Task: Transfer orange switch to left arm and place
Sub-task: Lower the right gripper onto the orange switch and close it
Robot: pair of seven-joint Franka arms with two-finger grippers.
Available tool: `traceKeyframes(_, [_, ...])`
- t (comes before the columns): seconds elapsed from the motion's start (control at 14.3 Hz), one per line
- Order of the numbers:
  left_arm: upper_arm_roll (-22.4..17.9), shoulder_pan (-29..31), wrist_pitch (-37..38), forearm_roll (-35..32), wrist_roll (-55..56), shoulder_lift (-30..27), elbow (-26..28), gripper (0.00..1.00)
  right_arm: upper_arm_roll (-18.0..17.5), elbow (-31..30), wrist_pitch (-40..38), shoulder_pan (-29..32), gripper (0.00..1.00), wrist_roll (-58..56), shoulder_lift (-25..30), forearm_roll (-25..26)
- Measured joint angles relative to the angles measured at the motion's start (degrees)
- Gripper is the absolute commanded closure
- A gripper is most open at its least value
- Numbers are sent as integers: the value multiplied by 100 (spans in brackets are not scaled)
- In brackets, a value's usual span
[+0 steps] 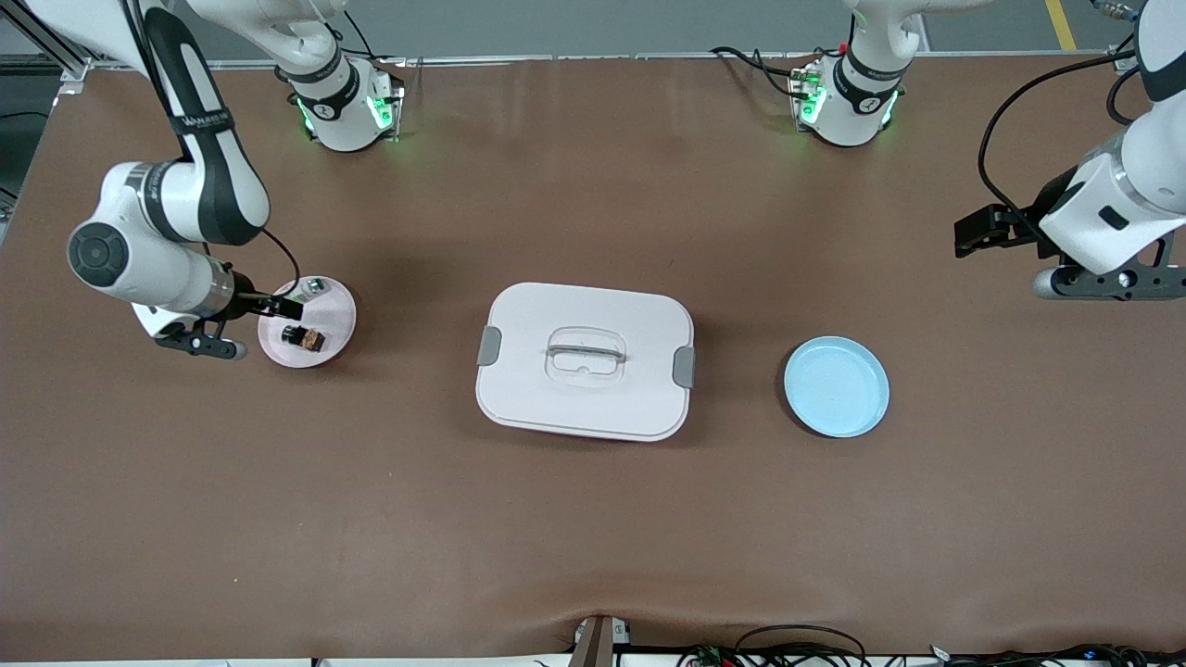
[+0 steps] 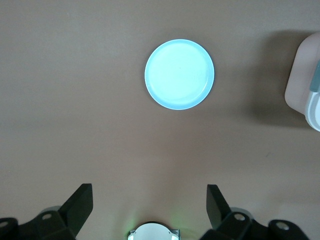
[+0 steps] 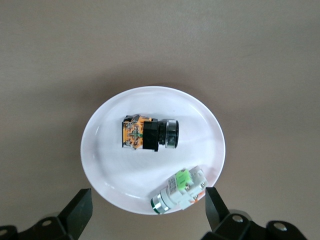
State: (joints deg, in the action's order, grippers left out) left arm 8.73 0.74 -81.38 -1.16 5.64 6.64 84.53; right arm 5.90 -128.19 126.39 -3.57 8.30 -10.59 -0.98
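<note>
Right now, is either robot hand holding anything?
No. The right gripper is open over the pink plate, where the orange switch lies. The left gripper waits open, empty.

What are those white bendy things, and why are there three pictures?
The white bendy things are two robot arms. Each ends in a black two-fingered end effector for picking things up.

The big picture looks down at the whole table. The two small pictures come from cameras on the arms' wrists, looking straight down past the fingers.

In the middle of the table sits a white box with a lid. Toward the right arm's end is a pink plate with two small parts on it: the orange switch and a green-and-silver part. Toward the left arm's end is a blue plate with nothing on it.

The right end effector is over the pink plate, fingers open. The left end effector waits over bare table near the blue plate, also open. Nothing is held.
</note>
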Motion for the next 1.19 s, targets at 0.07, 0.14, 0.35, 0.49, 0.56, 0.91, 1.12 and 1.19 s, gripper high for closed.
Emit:
traceKeyframes(0.07, [2,-1,-2,0,0,12,-3,0,0,52,31,0,0,0,-107,0])
traceKeyframes(0.14, [5,-3,-4,0,0,15,-8,0,1,125,47,0,0,0,-206,0])
traceKeyframes(0.35, [15,-13,-44,0,0,20,-13,0,18,393,48,11,0,0,-519,0])
traceKeyframes(0.49, [19,-19,-95,0,-8,29,-26,0,29,567,47,16,0,-1,-726,-2])
traceKeyframes(0.56, [21,-22,-113,0,-16,32,-50,0,32,639,48,16,0,-1,-811,-4])
traceKeyframes(0.91, [31,-39,-121,13,-21,32,-119,0,36,754,146,16,0,8,-1084,-6])
traceKeyframes(1.12, [32,-45,-121,16,-21,33,-123,0,37,756,215,16,0,13,-1212,-7])
traceKeyframes(1.19, [36,-50,-121,17,-21,33,-124,0,37,756,216,16,0,16,-1252,-7])
